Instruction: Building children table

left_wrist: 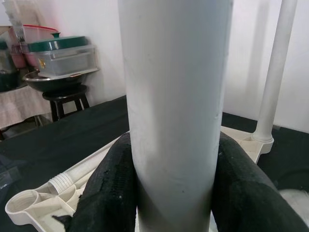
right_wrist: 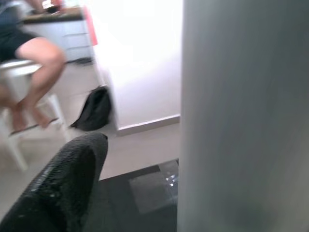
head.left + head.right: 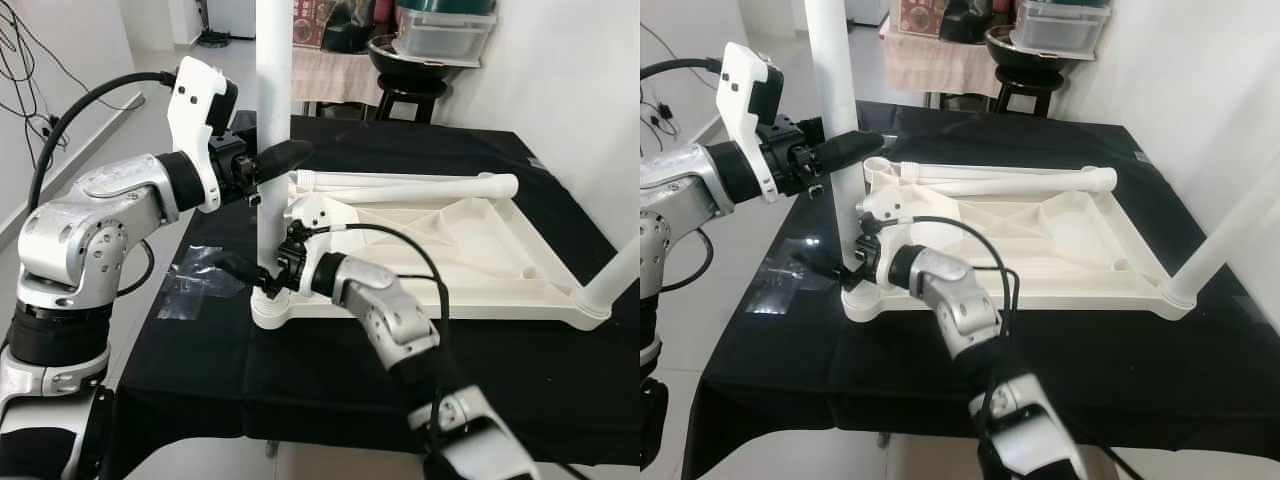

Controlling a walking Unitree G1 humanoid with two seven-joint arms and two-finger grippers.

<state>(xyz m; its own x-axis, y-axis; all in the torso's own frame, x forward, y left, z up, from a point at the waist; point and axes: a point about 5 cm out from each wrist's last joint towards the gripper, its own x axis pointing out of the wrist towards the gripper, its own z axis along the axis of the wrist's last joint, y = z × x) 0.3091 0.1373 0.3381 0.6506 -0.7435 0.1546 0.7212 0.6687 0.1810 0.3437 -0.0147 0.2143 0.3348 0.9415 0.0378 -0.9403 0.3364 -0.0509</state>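
Note:
The white children's table top [image 3: 500, 305] lies upside down on a black-clothed table [image 3: 330, 380]. At its near left corner a white leg [image 3: 273, 80] stands upright. My left gripper [image 3: 275, 160] is shut on this leg partway up, and its black fingers [image 1: 108, 193] press both sides of the leg [image 1: 174, 96]. My right gripper [image 3: 255, 275] is open low at the leg's base by the corner socket. One of its fingers [image 2: 67, 183] stands apart from the leg [image 2: 241, 116]. A second leg [image 3: 615, 275] stands at the near right corner. A loose leg [image 3: 420, 187] lies across the far side.
A clear plastic sheet [image 3: 195, 275] lies on the cloth left of the table top. Behind the table, a dark stool [image 3: 410, 95] carries a black bowl and plastic containers. A seated person [image 2: 29, 53] and a black bag [image 2: 94, 108] are across the room.

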